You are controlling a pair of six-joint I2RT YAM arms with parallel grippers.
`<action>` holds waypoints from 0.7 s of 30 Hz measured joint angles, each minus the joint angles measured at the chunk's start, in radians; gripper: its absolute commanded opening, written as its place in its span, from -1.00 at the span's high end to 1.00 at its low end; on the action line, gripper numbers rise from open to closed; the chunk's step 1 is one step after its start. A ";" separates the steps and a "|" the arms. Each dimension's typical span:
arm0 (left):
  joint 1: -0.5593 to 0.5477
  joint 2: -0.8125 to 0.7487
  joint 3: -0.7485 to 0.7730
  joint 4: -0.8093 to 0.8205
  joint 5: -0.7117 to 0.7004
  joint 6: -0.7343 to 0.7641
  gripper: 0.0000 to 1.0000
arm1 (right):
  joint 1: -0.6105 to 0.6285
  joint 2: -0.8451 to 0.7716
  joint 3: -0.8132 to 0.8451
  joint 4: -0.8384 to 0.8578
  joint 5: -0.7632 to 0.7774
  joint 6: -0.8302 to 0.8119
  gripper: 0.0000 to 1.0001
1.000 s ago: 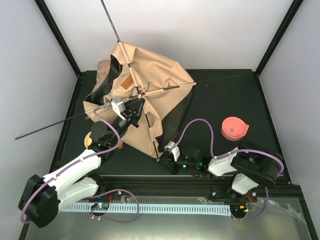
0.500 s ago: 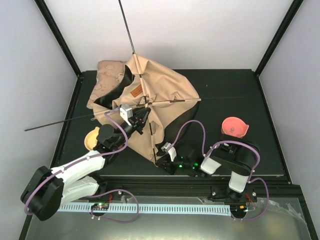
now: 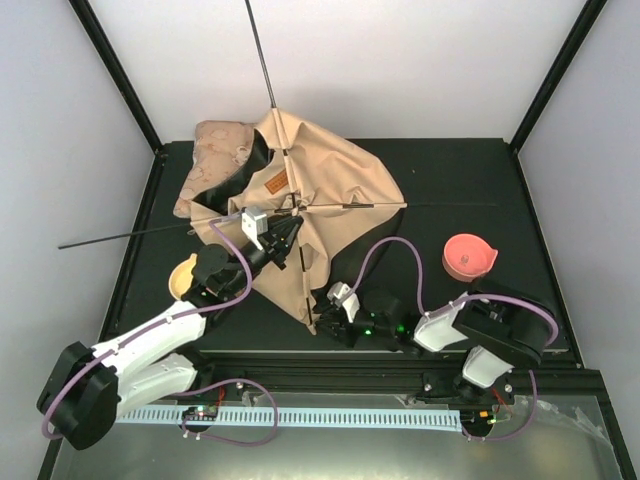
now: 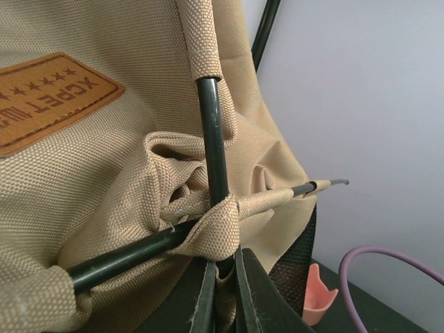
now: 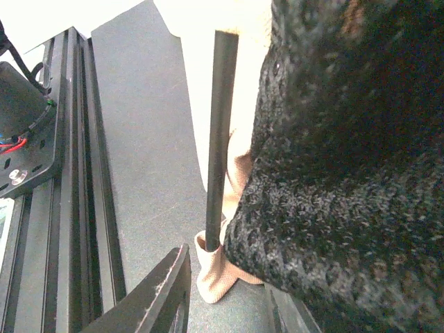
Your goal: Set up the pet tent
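The pet tent [image 3: 330, 190], tan canvas with black lining, lies partly raised on the black table. Its thin black poles [image 3: 262, 60] cross near a brown leather label [image 3: 275, 183]. My left gripper [image 3: 291, 224] is shut on the tan webbing at the pole crossing [image 4: 220, 222], beside the label [image 4: 48, 97]. My right gripper [image 3: 326, 306] is open at the tent's near corner. Its fingers [image 5: 161, 291] sit on either side of a pole end [image 5: 219, 139] in a tan pocket [image 5: 214, 272], beside the black mesh lining [image 5: 347, 173]. No pom-pom shows.
A beige floral cushion [image 3: 213, 152] lies under the tent's far left edge. A pink bowl [image 3: 468, 256] stands at the right and a yellow bowl [image 3: 182, 277] at the left by my left arm. Long pole ends stick out left, back and right. A metal rail [image 5: 41, 208] runs along the near edge.
The tent and its poles have swung to the right, which uncovered the floral cushion. My left gripper moved right with the crossing. My right gripper stayed by the near corner.
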 measured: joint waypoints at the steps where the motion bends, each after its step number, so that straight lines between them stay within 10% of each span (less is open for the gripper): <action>1: -0.002 -0.006 0.005 -0.013 0.003 0.000 0.97 | 0.000 -0.013 -0.005 -0.005 0.001 -0.008 0.33; 21: -0.024 -0.092 0.075 -0.139 0.059 0.066 0.97 | 0.001 -0.101 0.030 -0.109 0.012 -0.105 0.33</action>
